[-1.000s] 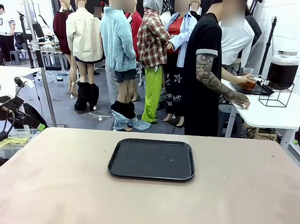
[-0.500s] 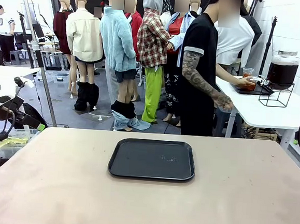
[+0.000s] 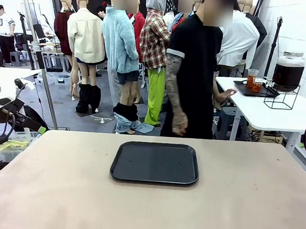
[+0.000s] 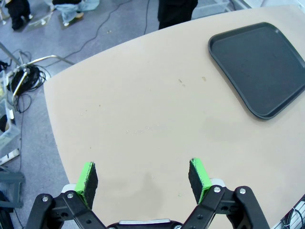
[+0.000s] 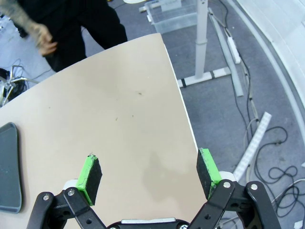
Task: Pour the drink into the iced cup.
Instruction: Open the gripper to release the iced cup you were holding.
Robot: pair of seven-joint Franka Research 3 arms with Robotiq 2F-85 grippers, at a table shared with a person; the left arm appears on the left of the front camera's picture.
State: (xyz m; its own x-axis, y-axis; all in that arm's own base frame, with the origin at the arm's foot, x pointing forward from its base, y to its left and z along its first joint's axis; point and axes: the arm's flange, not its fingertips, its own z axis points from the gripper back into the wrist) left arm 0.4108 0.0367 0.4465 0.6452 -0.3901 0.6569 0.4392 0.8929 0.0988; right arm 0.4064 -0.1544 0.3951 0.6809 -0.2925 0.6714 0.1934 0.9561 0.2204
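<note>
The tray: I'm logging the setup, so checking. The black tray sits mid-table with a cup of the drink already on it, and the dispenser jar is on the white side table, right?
Not quite: the black tray is bare, per the front view. The cups stand by the dispenser jar on the white side table.

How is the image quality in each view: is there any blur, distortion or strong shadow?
Front view: even indoor light, sharp black tray, only a faint shadow under it; the person's hand is slightly motion-blurred. Left wrist view: wide-angle lens bends the table edge; left claw sharp. Right wrist view: same curving; right claw sharp, soft shadow beneath.
</note>
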